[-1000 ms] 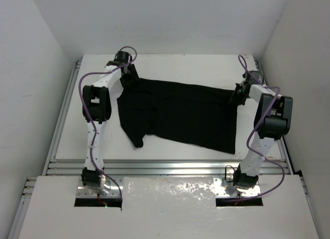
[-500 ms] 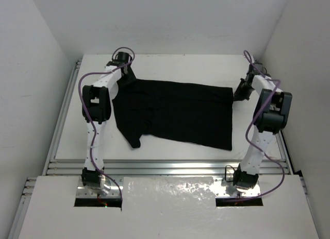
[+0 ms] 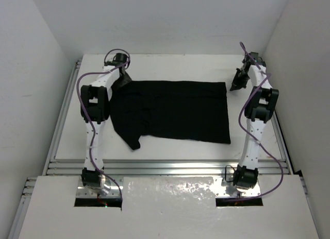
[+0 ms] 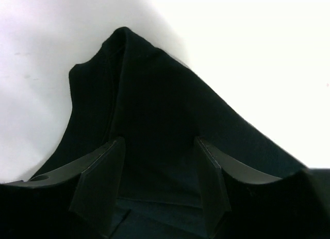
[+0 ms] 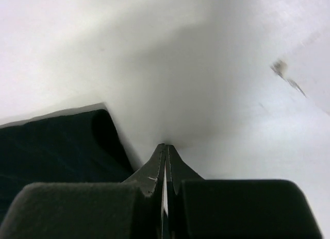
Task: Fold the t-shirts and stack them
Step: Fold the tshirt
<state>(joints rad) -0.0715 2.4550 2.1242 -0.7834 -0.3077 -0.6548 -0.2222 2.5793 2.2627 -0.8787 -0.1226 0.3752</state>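
The black t-shirt [image 3: 175, 110] lies spread flat on the white table [image 3: 180, 66], with one sleeve pointing toward the near left. My left gripper [image 3: 122, 80] is at its far left corner. In the left wrist view the left gripper [image 4: 160, 143] is open, and the t-shirt [image 4: 154, 95] lies between and beyond the fingers. My right gripper [image 3: 238, 85] hovers just right of the far right corner. In the right wrist view the right gripper [image 5: 166, 146] is shut on nothing above bare table, with the t-shirt corner [image 5: 46, 146] to its left.
White walls close in the table on the left, right and back. Metal rails [image 3: 170, 167] run along the near edge in front of the arm bases. Bare table surrounds the shirt on all sides.
The left gripper moved left and the right gripper moved back, off the shirt's corner. The shirt turned and straightened, so its far edge now runs level across the table.
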